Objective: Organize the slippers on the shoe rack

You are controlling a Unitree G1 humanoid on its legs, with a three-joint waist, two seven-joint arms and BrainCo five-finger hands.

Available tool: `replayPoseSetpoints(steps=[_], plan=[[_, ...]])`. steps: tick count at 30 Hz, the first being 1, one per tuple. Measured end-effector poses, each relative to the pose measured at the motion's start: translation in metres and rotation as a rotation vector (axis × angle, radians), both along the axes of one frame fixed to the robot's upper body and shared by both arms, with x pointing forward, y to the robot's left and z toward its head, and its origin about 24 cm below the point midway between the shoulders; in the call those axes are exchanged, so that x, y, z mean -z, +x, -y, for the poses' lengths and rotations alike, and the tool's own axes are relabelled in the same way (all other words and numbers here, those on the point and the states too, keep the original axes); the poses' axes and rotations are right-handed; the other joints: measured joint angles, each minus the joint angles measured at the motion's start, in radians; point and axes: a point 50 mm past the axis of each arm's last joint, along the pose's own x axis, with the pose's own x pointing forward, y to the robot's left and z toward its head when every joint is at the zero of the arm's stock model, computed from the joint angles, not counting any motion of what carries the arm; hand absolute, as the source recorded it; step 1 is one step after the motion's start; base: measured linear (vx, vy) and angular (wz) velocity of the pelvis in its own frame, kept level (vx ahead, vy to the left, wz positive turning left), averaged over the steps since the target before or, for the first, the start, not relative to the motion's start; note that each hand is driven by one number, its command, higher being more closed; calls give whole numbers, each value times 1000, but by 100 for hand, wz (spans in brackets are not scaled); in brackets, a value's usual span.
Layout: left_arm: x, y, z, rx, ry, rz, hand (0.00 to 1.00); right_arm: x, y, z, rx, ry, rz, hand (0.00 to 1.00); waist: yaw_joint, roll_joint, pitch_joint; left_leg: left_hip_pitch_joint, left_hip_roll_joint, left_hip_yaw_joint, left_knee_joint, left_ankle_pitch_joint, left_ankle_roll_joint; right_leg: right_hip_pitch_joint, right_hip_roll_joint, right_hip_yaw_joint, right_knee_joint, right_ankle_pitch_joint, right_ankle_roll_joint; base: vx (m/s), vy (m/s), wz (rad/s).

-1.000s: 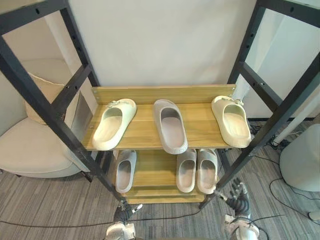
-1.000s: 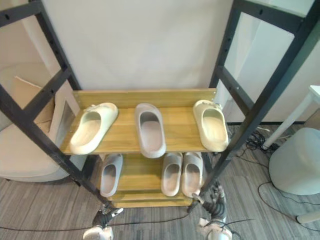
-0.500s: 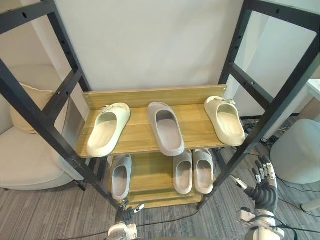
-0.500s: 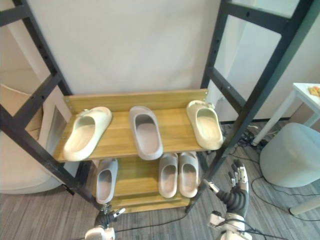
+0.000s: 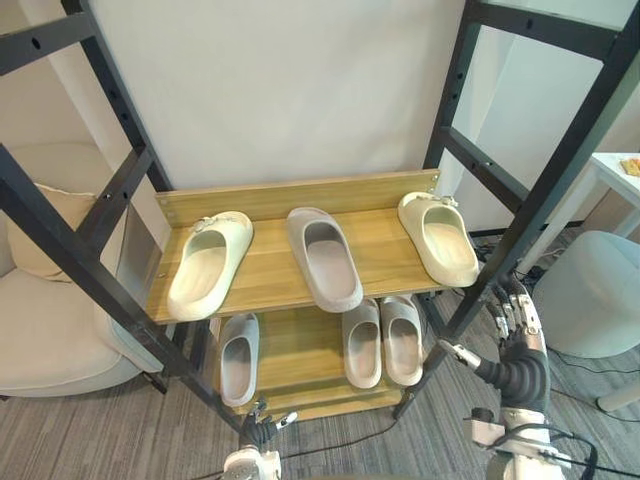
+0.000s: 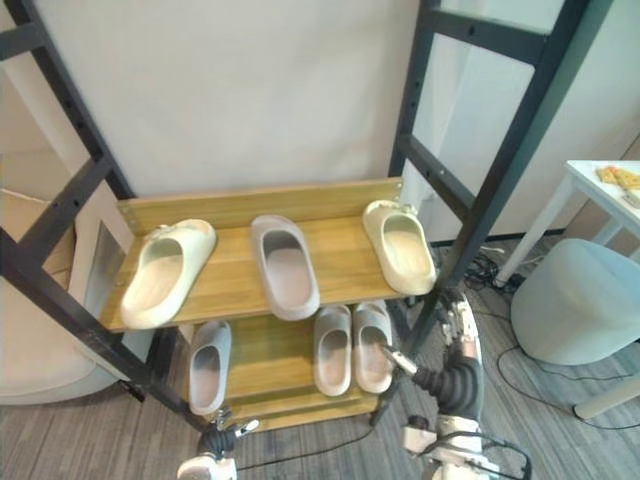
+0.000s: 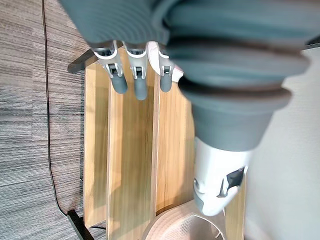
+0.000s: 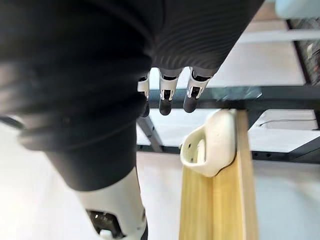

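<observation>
Left eye view: on the shoe rack's (image 5: 272,285) upper shelf, a grey slipper (image 5: 323,258) lies between the left cream slipper (image 5: 208,265) and the right cream slipper (image 5: 438,238); I judge the pairing undone. Left wrist view: my left hand (image 7: 136,75) hangs slack and empty. Right wrist view: my right hand (image 8: 167,97) is splayed and empty, near the right cream slipper.

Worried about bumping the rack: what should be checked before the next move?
1. The right hand free: ok, fingers straight, holding nothing.
2. Clear of the front right post: cannot tell, the hand is close beside it.
3. Cream slippers together: not ok, left cream slipper and right cream slipper at opposite ends of the upper shelf, grey slipper between.
4. The lower shelf tidy: not ok, lone grey slipper apart from the grey pair.
5. The left hand out of the way: ok, low, open.
</observation>
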Motion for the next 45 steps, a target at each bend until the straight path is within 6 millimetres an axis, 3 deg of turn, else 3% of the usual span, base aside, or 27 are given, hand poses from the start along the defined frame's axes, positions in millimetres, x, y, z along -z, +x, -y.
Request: replayPoseSetpoints(steps=[6, 12, 25, 37, 45], plan=[[3, -1, 0, 26, -4, -9, 0, -14, 20, -2, -57, -26, 105, 0, 0, -2, -13, -19, -28, -72, -15, 19, 18, 20, -18, -30, -48, 19, 5, 21, 20, 21], [5, -1, -7, 74, 24, -24, 0, -4, 52, 4, -59, -39, 107, 0, 1, -25, -15, -22, -55, -125, -73, 65, 24, 23, -37, -60, -81, 42, 7, -25, 10, 17], [3, 5, -23, 90, 73, -14, 0, -16, 105, 13, -71, -122, 153, 0, 2, -52, 6, -45, -80, -201, -123, 120, 20, 19, -48, -124, -95, 56, 4, -28, -5, 16], [2, 10, -31, 89, 91, -12, 0, -13, 155, 27, -60, -195, 45, 0, 14, -37, 47, -57, -83, -240, -133, 137, 20, 53, -46, -166, -160, 93, -4, -2, -3, 9], [1, 13, -32, 74, 85, 1, 0, -20, 181, 15, -123, -234, 22, 0, 25, -39, 74, -58, -85, -261, -159, 160, 18, 54, -45, -182, -176, 108, -7, -27, -4, 5]])
